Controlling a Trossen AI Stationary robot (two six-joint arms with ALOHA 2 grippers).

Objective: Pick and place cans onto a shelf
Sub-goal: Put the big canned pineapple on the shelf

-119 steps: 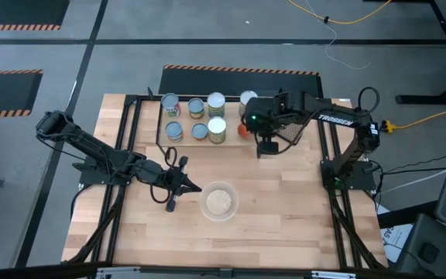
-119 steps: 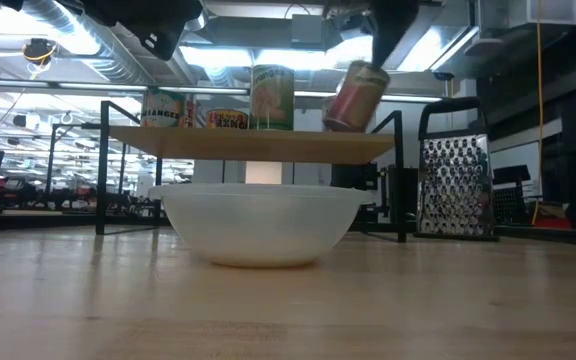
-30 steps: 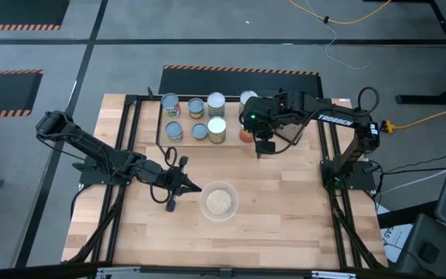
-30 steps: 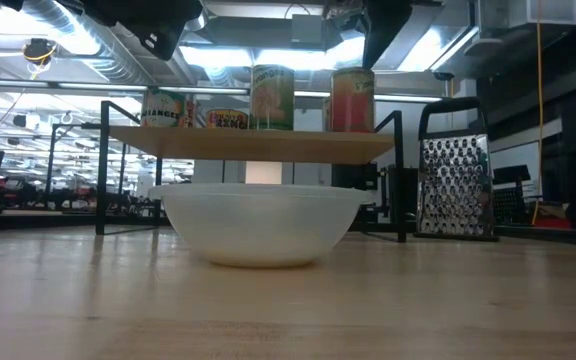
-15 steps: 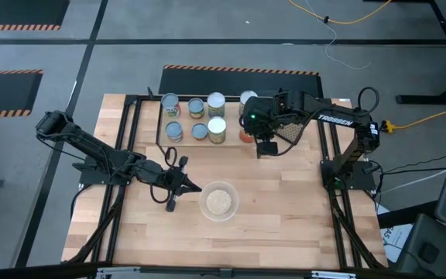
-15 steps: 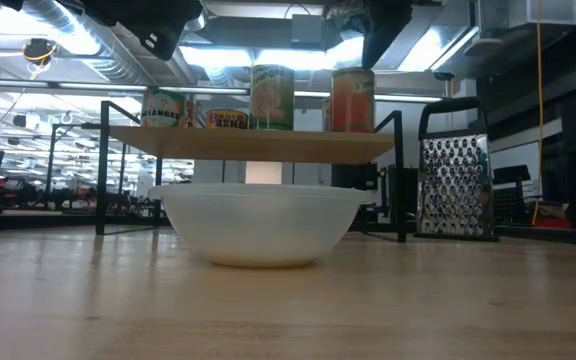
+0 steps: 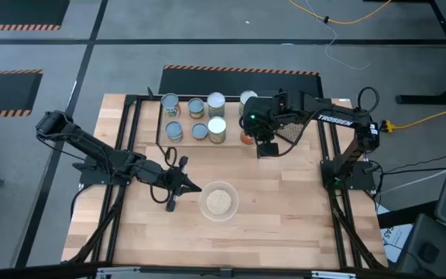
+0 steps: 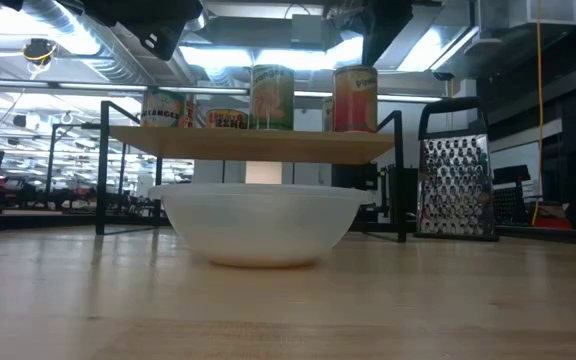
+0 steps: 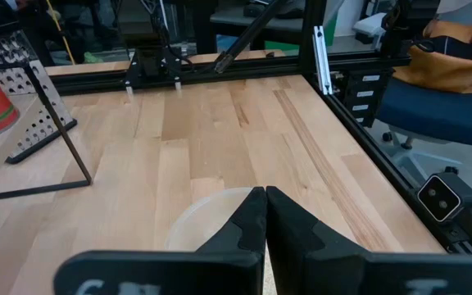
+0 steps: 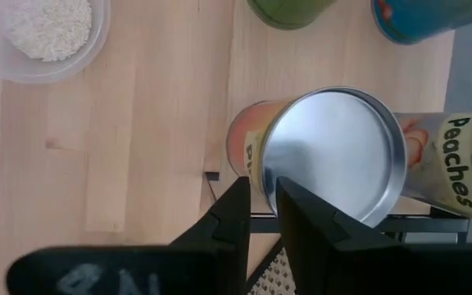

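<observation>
The shelf (image 8: 253, 145) stands at the table's far side and carries several cans (image 7: 196, 107). A red-orange can (image 8: 355, 98) stands upright at the shelf's near right corner, and it also shows in the high view (image 7: 245, 137). My right gripper (image 10: 262, 201) is above it, part open around its top rim. My left gripper (image 7: 197, 187) is shut and empty, high over the table, above the level of the clear bowl (image 7: 219, 201). It also shows in the left wrist view (image 9: 265, 205). My right gripper has the red-orange can's top rim (image 10: 262, 174) between its two parted fingers, one finger on the silver lid side and one on the outer wall side. The fingers come from above, pointing down. The can is upright, its bottom at the shelf board.
A metal grater (image 8: 456, 185) stands just right of the shelf. The bowl of pale grains (image 10: 52, 33) sits mid-table in front of the shelf. A can labelled Peaches (image 10: 453, 164) stands close beside the red-orange can. Bare wood lies near and right of the bowl.
Four seconds ago the red-orange can hung tilted from my right gripper above the shelf's right end. Over the last second it stands upright on the shelf, with my right gripper still around its rim. My left arm has kept still.
</observation>
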